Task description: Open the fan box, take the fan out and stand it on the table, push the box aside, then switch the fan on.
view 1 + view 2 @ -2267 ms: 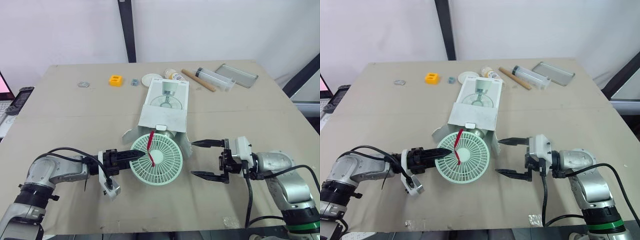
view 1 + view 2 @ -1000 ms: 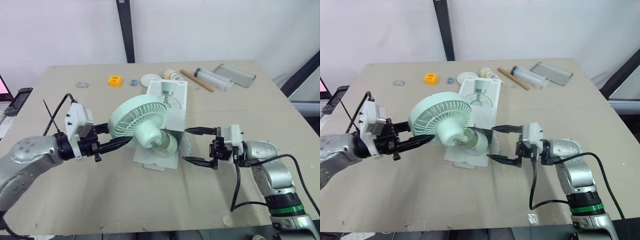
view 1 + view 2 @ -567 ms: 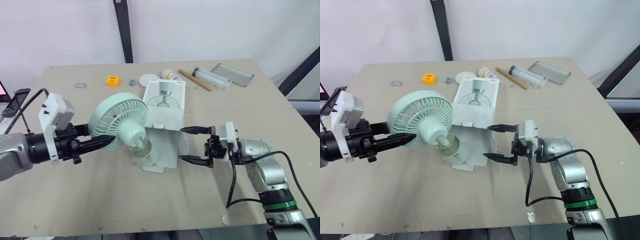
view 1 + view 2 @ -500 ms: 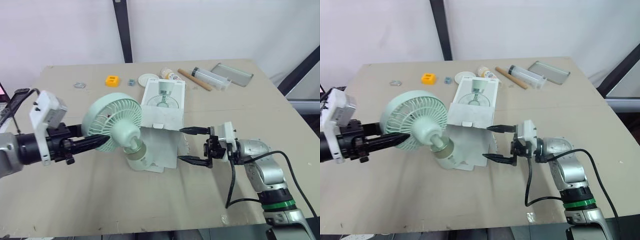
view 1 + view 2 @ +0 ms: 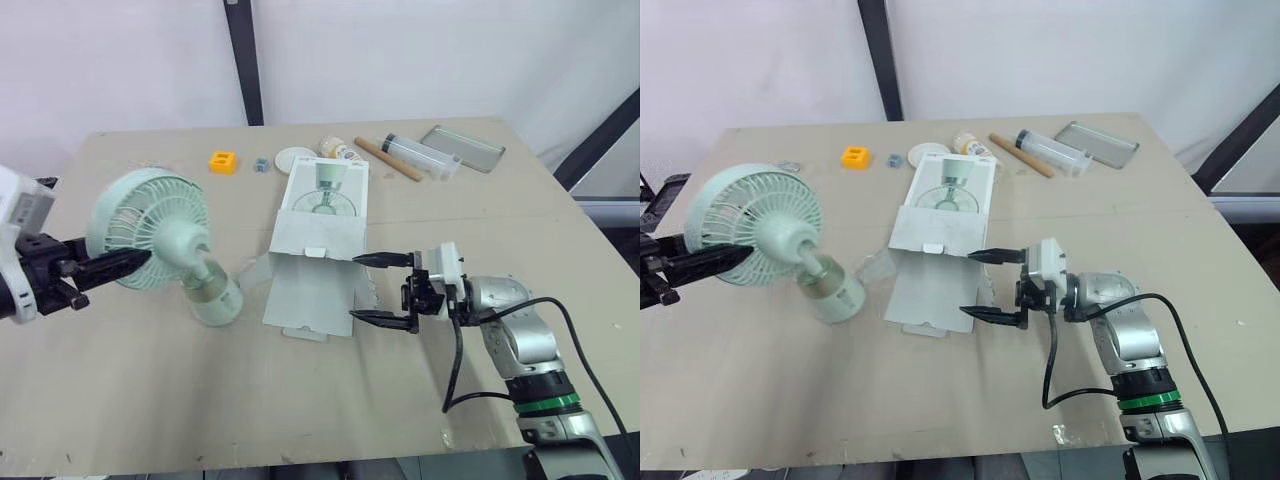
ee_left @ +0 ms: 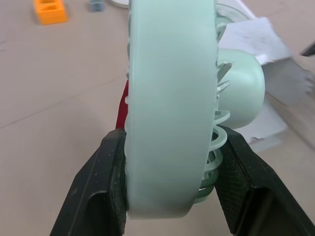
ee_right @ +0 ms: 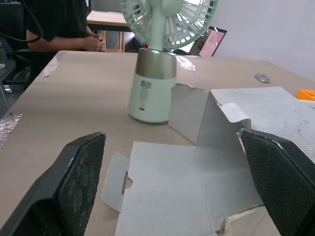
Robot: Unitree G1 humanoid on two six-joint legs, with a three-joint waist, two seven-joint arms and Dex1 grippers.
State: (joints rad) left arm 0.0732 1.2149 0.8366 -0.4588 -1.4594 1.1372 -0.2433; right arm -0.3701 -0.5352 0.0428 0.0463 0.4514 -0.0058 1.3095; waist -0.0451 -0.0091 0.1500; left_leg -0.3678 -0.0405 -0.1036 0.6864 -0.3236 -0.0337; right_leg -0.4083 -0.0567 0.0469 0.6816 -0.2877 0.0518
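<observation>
fan [image 5: 160, 245] out of its carton, base down on the bench [image 5: 300, 400] to the robot's left of the fan box [image 5: 318, 235], near it but apart. head of the fan leans a little toward the left arm. left jaws clamped across the rim of the fan head, one black finger [image 6: 106, 191] on each face of the grille, pressed tight against the pale green ring. a red strip shows behind the grille in the left wrist view. fan box lies flat, printed face up, flaps splayed on the near side toward the robot. right jaws spread wide with nothing between them, tips hanging just over the near right corner of the spread flaps; contact with the cardboard cannot be told. far edge of the bench, behind the box: orange block [image 5: 222, 161], small grey piece [image 5: 261, 164], white round lid [image 5: 296, 157], small bottle [image 5: 337, 150], wooden rod [image 5: 392, 159], clear tube [image 5: 420, 157], metal tray [image 5: 462, 149]. a person in a dark sleeve [image 7: 49, 24] sits off beyond the bench's left side, seen in the right wrist view.
</observation>
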